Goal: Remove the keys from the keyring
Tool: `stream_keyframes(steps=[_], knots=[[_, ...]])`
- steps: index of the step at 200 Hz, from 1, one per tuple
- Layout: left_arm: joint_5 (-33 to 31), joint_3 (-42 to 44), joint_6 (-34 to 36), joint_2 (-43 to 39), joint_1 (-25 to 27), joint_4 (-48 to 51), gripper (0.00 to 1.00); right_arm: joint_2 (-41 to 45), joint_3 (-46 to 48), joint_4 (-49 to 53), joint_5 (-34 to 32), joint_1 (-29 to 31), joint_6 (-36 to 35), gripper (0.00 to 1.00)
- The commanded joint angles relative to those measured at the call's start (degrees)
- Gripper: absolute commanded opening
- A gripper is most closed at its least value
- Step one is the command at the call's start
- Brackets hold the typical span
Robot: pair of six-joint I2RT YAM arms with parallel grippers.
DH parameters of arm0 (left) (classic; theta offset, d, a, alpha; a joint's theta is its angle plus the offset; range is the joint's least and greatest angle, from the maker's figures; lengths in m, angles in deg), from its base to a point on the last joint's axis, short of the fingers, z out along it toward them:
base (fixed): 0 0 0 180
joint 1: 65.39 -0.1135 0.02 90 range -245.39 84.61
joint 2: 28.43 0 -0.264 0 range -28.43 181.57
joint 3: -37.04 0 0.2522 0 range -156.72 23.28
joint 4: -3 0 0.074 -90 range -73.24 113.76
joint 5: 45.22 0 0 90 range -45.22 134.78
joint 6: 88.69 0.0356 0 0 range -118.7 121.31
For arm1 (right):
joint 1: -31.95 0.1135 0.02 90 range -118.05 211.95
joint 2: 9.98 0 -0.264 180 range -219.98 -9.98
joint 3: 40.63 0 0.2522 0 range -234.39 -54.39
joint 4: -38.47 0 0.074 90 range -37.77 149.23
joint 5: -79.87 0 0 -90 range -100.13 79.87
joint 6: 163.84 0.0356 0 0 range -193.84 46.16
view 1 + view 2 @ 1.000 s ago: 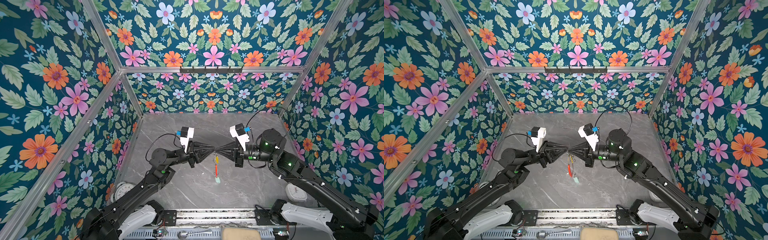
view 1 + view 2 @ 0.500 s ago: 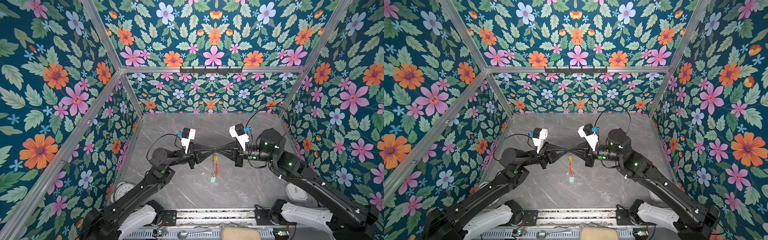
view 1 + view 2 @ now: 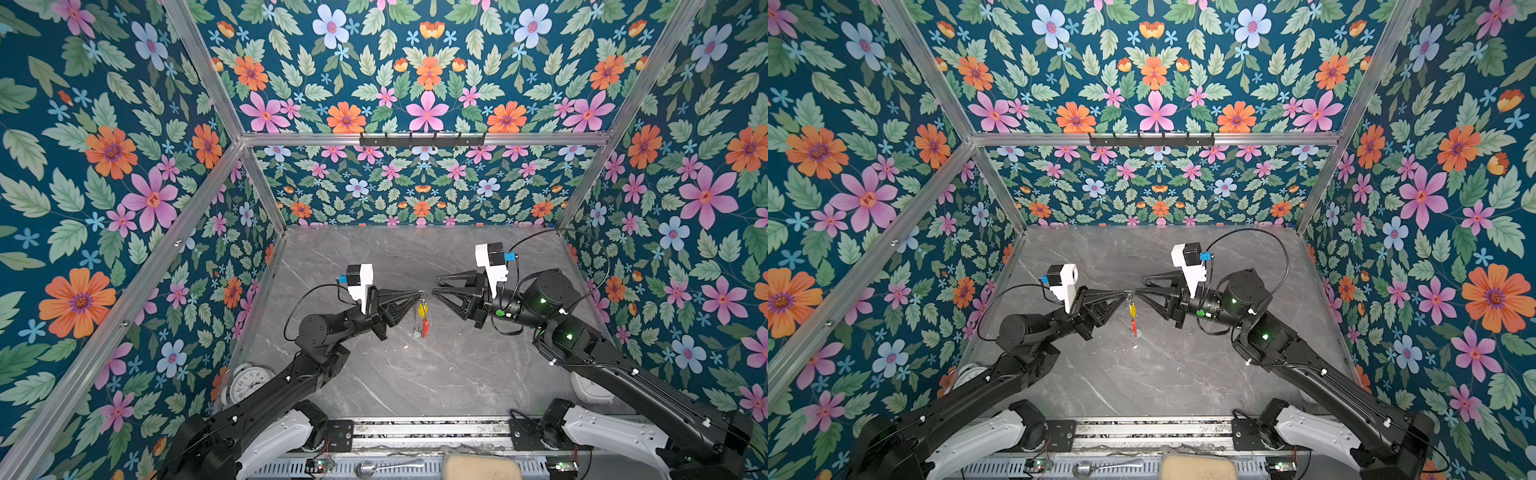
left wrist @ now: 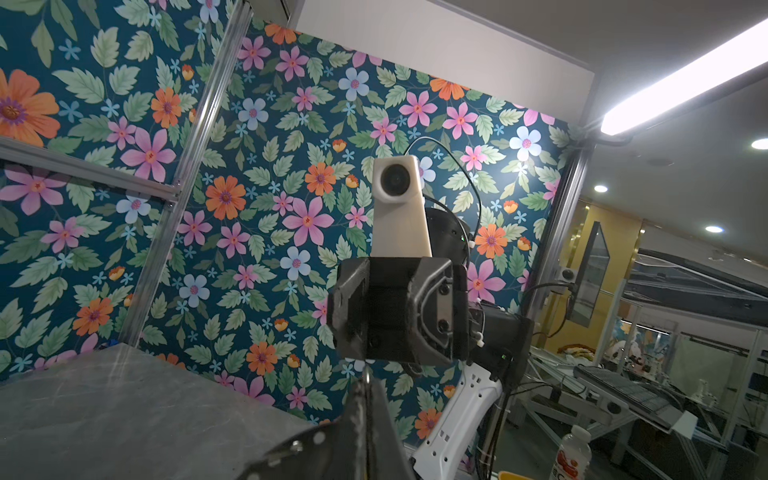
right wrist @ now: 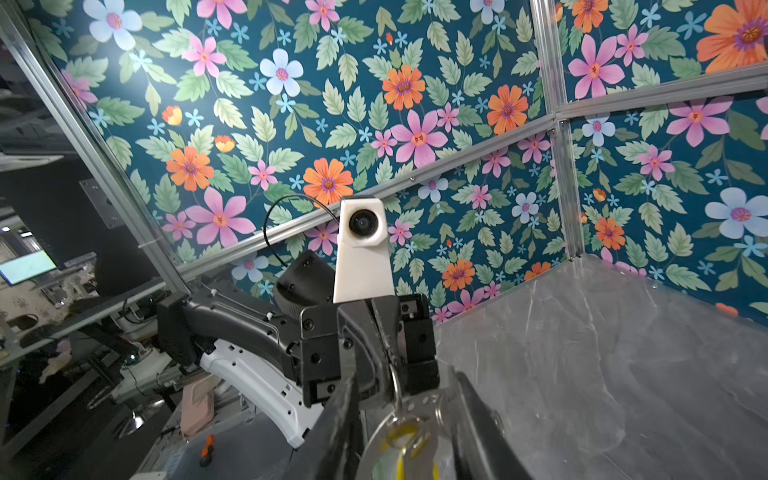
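Grey metal keyring (image 3: 424,327) hung in the air above the tabletop (image 3: 415,374) from the left pincer (image 3: 419,294), pinched tight on its top so the keys (image 3: 422,309) dangled free, while the right pincer (image 3: 434,286) stood apart just beside it, likely ready to pull one off.

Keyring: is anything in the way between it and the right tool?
No, nothing visible is in the way. The right tool is open and points at the keyring across a bare gap. The left tool, shut on the keyring, holds it from the opposite side, and the keys hang below.
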Motion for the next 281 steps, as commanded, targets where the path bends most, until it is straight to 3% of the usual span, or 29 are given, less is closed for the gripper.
stream_keyframes(steps=[1,32,102,228,254,271,281], knots=[[-4.3,0.4,0.0,1.7,0.0,-10.6,0.00,-0.7,0.9,-8.8,-1.1,0.2,4.1,0.38],[-4.5,-0.4,-3.0,5.6,0.0,-17.4,0.00,-2.9,1.2,-11.7,0.9,0.1,6.7,0.37],[-5.3,-0.9,-5.1,8.6,0.2,-21.9,0.00,-5.6,2.0,-15.5,2.2,0.3,9.8,0.33],[-5.3,-0.7,-6.1,9.9,0.1,-23.5,0.00,-6.8,1.5,-16.5,3.5,0.4,10.6,0.11],[-5.3,-0.8,-6.5,10.3,0.2,-23.7,0.00,-6.6,1.4,-15.7,3.5,0.4,10.4,0.00],[-5.4,-0.6,-7.2,10.2,0.2,-23.7,0.00,-5.9,1.1,-13.1,3.4,0.3,9.5,0.00],[-5.6,-0.2,-7.3,9.7,0.1,-23.1,0.12,-5.1,1.2,-11.2,2.4,0.4,8.6,0.00]])
